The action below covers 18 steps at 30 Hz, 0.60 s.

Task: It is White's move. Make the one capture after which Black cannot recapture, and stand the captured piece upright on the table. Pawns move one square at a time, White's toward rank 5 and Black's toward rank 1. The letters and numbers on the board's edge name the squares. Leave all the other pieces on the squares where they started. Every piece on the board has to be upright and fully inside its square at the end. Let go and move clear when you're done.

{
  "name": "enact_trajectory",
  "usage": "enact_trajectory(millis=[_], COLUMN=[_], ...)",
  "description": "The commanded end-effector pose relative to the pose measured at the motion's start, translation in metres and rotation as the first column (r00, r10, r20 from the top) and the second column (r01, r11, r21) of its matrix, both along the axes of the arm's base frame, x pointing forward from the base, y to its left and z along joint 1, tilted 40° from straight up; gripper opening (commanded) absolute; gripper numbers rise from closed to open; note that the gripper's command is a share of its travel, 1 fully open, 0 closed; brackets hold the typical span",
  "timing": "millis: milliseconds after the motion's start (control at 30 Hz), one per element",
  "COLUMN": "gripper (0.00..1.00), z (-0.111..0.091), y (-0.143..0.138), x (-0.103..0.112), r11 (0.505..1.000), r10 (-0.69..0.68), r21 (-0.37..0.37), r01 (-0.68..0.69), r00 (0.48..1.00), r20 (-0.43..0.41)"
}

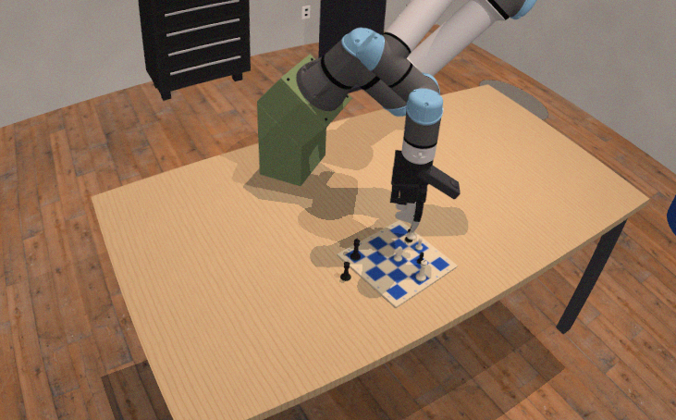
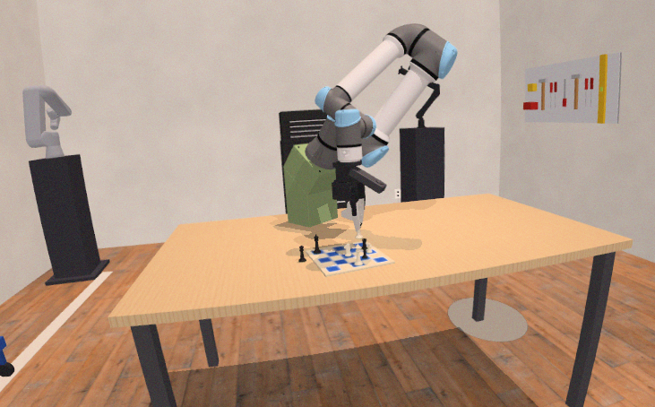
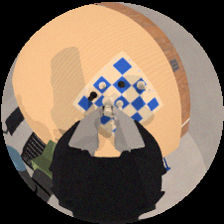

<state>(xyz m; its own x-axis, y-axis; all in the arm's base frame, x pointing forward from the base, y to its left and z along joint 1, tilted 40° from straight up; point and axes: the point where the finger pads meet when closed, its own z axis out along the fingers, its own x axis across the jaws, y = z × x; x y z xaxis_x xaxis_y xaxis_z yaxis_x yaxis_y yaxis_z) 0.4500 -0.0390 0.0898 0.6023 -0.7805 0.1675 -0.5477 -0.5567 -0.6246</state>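
Note:
A small blue-and-cream chessboard (image 1: 395, 262) lies on the wooden table; it also shows in the exterior view (image 2: 348, 257) and the wrist view (image 3: 119, 89). My gripper (image 1: 411, 228) points straight down over the board's far side and is shut on a white piece (image 1: 411, 236), held a little above the squares (image 2: 358, 234) (image 3: 106, 124). A black piece (image 1: 346, 271) (image 2: 302, 254) stands upright on the table just left of the board. On the board stand a tall black piece (image 1: 356, 250) at the left corner, a black pawn (image 1: 420, 257), and white pieces (image 1: 398, 253) (image 1: 422, 270) (image 1: 418, 243).
A green box (image 1: 290, 129) stands on the table behind the board, under my arm. The table's front edge is some way in front of the board. A black drawer cabinet (image 1: 194, 42) stands on the floor beyond the table.

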Motion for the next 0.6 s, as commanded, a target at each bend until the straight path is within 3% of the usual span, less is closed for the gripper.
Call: enact_trajectory(millis=[0, 567], gripper=[0.0, 0.0], z=[-0.015, -0.034], y=[0.002, 0.008], x=[0.016, 0.032], r11=[1.0, 1.0], r10=[-0.011, -0.011], r21=[-0.013, -0.016], r01=[0.011, 0.011], r00=[1.0, 1.0], r20=[0.003, 0.006])
